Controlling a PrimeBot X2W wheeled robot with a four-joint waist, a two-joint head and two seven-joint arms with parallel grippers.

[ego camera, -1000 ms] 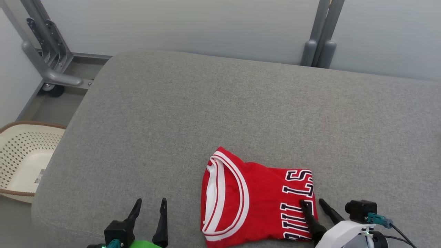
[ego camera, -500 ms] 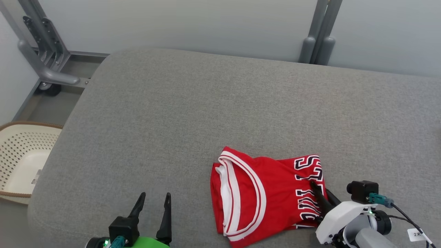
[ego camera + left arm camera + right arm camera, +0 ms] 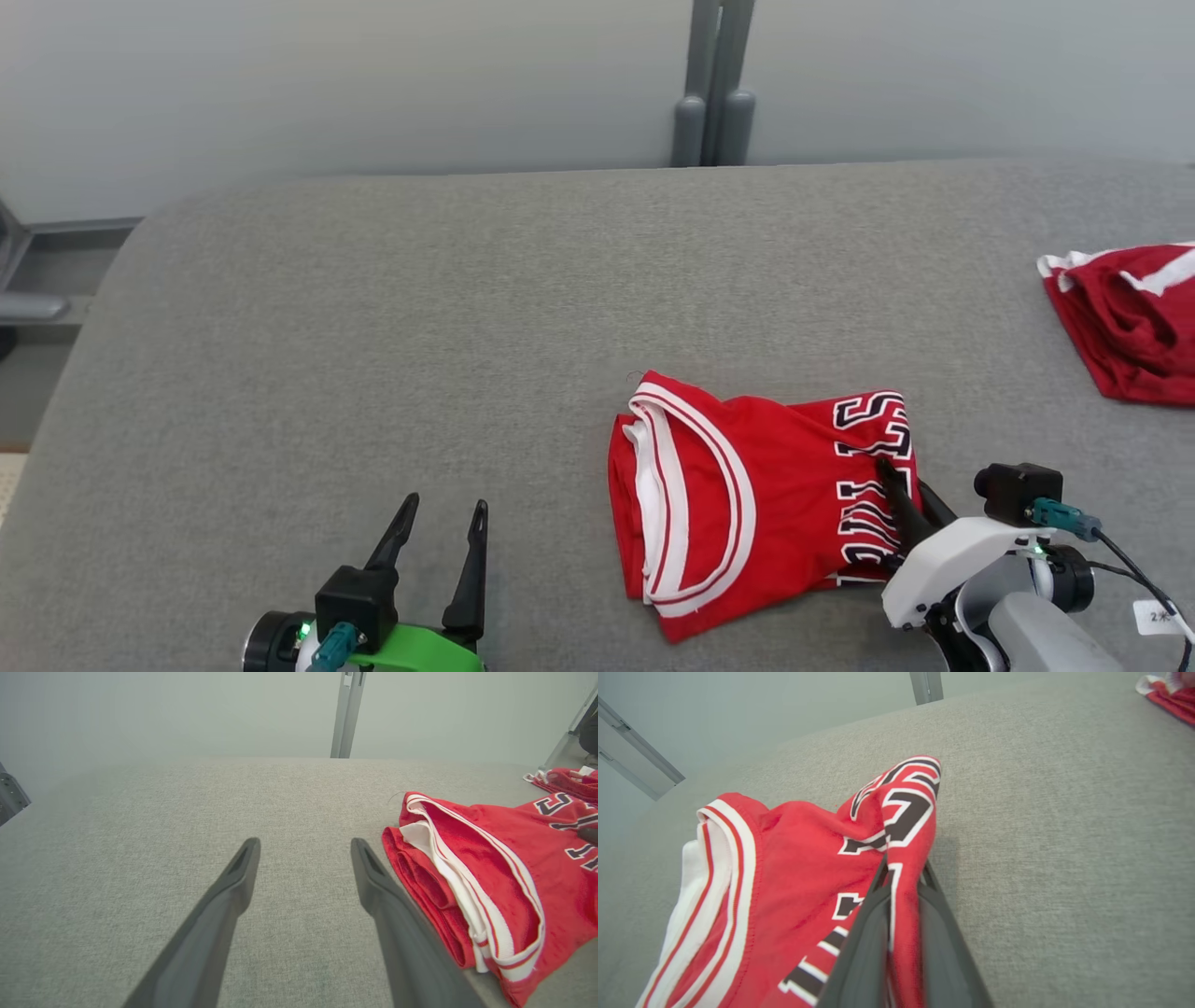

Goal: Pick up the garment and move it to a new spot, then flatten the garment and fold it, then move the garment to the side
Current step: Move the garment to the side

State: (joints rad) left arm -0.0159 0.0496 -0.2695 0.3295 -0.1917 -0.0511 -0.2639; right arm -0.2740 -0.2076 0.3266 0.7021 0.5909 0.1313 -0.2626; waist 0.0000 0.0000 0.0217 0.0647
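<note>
On one cushion (image 3: 373, 327): one folded jersey (image 3: 747, 504), one other garment (image 3: 1130, 327)

At bottom centre, right gripper (image 3: 903, 877) pinched tight on a raised fold of the red jersey (image 3: 798, 858), cloth squeezed between the two dark fingers (image 3: 864, 942). Along that fold, black letters (image 3: 906, 816) edged in white (word not readable from here). At lower left, white-and-red striped trim (image 3: 738, 882). Beneath and across the right, grey cushion (image 3: 1064, 835). In the upper right corner, well apart, a second red garment (image 3: 1169, 695). At top centre, grey post (image 3: 927, 686).
</note>
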